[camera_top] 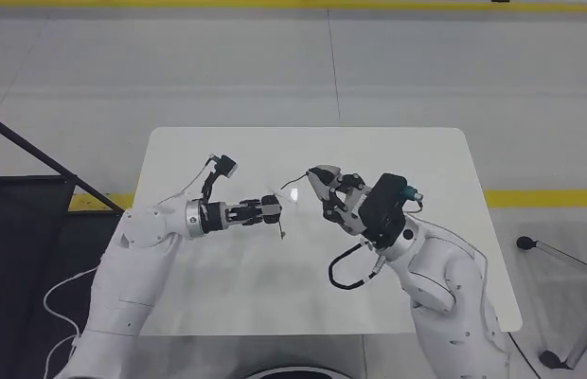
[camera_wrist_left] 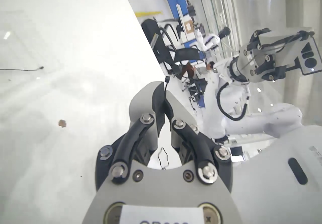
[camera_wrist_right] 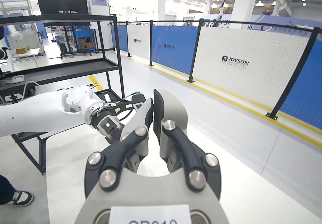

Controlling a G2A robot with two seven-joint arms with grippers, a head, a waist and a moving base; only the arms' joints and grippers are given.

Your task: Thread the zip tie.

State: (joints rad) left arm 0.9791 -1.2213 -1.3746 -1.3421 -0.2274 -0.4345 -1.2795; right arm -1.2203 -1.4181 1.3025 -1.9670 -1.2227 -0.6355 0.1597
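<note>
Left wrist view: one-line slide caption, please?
Left gripper, jaws shut on a black zip tie, head poking past them, over white table.

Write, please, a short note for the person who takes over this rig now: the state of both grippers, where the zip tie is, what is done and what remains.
Left gripper: shut on the zip tie, whose head sticks out in front of the gripper; held above the table.
Right gripper: shut, nothing seen in its grip; it faces the left one, with a gap between them.
A thin dark strip lies on the table, apart from both grippers.
Done: the tie is picked up.
Left: no tail is seen through the head, so the threading itself remains.
</note>
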